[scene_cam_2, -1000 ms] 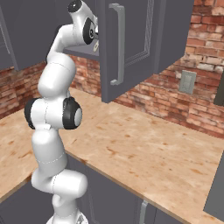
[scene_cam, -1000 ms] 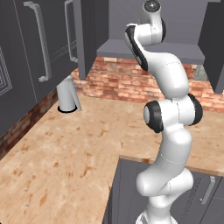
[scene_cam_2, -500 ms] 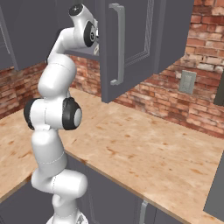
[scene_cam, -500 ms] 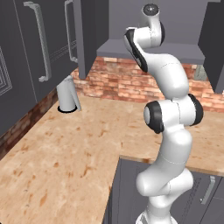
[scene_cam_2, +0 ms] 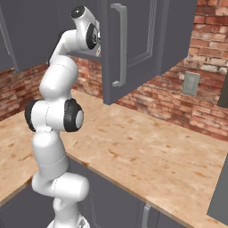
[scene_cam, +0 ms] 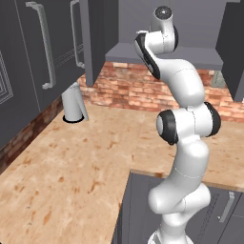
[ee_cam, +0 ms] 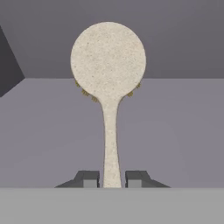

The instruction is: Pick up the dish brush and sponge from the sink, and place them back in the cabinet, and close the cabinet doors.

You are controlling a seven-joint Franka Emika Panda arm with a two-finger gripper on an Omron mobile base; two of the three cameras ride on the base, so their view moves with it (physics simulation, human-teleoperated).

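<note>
Hand view | tool (ee_cam: 112,180) grips dish brush (ee_cam: 108,61) | handle end hidden

kitchen: stone counter (scene_cam: 71,162), wall cabinet (scene_cam_2: 133,40), brick backsplash (scene_cam_2: 178,102).

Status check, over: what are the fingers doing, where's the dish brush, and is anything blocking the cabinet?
Fingers shut on dish brush handle. Brush head out front, over the grey cabinet shelf. Cabinet doors open. Nothing seen in the way.

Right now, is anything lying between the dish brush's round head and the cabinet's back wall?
No. In the hand view, the end effector grips the dish brush by its handle, and the cabinet shelf beyond the head is bare to the back wall.
</note>
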